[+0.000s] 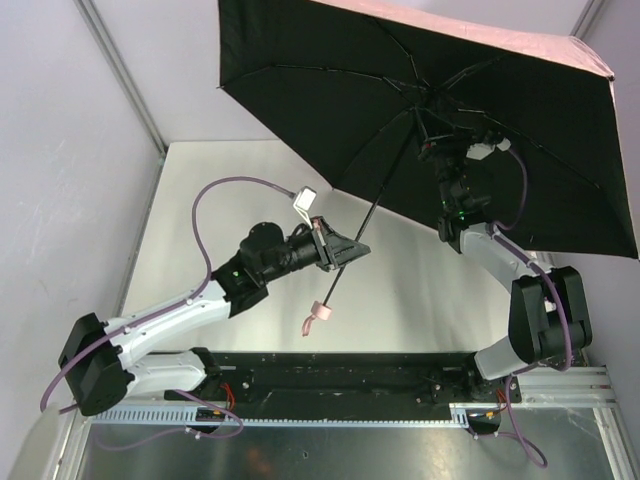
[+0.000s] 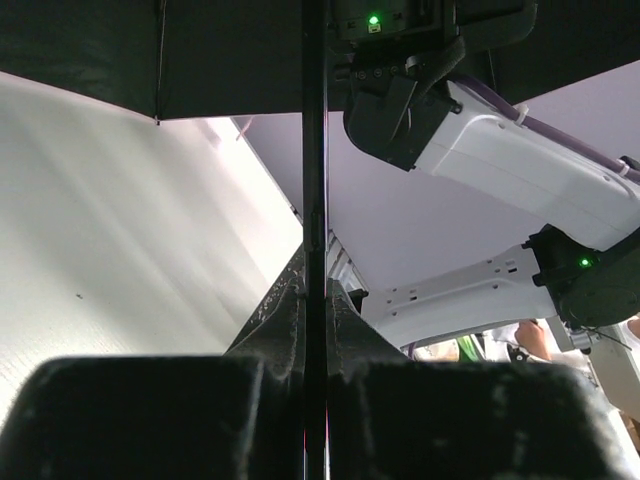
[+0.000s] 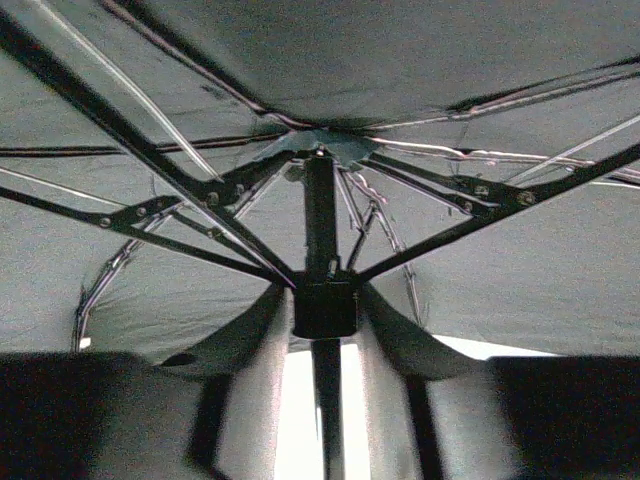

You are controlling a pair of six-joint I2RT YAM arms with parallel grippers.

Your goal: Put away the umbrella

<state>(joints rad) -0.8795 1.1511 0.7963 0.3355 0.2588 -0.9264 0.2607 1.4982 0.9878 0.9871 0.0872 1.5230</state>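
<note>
The left hand (image 1: pixel 356 249) is pinched on the shaft (image 2: pixel 314 200) to steady the open umbrella (image 1: pixel 330 90) above the desk (image 1: pixel 220 190), while the runner (image 3: pixel 325 300) is straddled by the right hand (image 3: pixel 322 335), presumably for collapsing, though whether it is gripped cannot be told.

Overhead, right: umbrella (image 1: pixel 480 180) canopy; shaft slants down-left through left gripper (image 1: pixel 354 249); right gripper (image 1: pixel 430 130) under canopy, straddling shaft.

umbrella (image 1: pixel 480 130): black underside, pink edge | handle (image 1: pixel 322 311): pink (shaft (image 1: pixel 370 215) black) | table (image 1: pixel 400 280): white
</note>
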